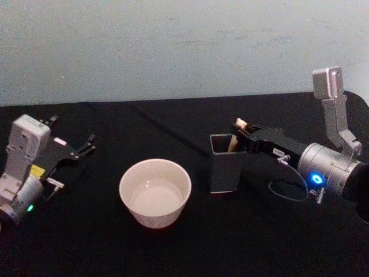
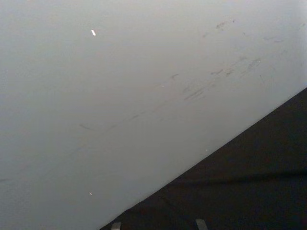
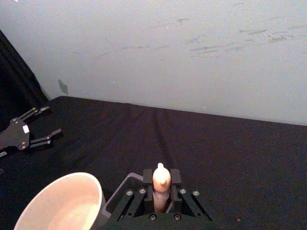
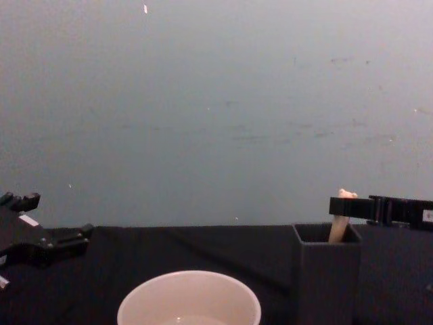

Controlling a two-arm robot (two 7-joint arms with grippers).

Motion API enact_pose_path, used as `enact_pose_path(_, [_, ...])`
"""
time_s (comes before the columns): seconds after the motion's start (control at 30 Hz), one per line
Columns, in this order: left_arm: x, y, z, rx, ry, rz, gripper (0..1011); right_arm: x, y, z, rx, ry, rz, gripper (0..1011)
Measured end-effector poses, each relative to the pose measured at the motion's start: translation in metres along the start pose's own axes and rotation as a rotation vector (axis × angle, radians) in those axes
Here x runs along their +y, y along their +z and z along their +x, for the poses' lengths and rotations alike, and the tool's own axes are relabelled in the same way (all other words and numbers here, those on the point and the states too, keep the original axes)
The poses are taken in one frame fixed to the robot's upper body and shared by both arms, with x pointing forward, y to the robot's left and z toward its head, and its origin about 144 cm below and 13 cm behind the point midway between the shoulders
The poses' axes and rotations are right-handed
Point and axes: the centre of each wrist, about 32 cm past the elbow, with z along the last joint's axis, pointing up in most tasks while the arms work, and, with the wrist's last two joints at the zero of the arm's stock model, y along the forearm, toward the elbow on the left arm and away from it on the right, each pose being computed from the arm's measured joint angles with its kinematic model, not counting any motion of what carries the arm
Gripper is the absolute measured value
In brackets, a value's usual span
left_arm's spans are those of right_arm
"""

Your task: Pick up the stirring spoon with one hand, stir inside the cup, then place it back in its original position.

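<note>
While the left tool (image 1: 86,145) hovers above the table (image 1: 173,121) well to the left of the cup (image 1: 155,192), fingers spread and empty, the right tool (image 1: 241,134) reaches in from the right at the top of the holder (image 1: 224,164). Its fingers (image 3: 147,178) are closed narrow on the spoon (image 3: 161,184), gripping the beige handle just below its tip. That spoon stands in the holder directly under this tool, its lower part hidden inside the box. The cup sits on the table just to the left of the holder and apart from it.

Judging by this, the putting back looks to be the step in hand: the lowering seems made, the release not. Next calls for opening the fingers to leave the spoon standing in the holder.
</note>
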Motion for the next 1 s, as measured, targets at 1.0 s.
enact_pose_path(1.0, [0.0000,0.0000,0.0000,0.000,0.000,0.000,1001,-0.0001,0.0005,-0.0001,-0.001,0.001,0.004,536])
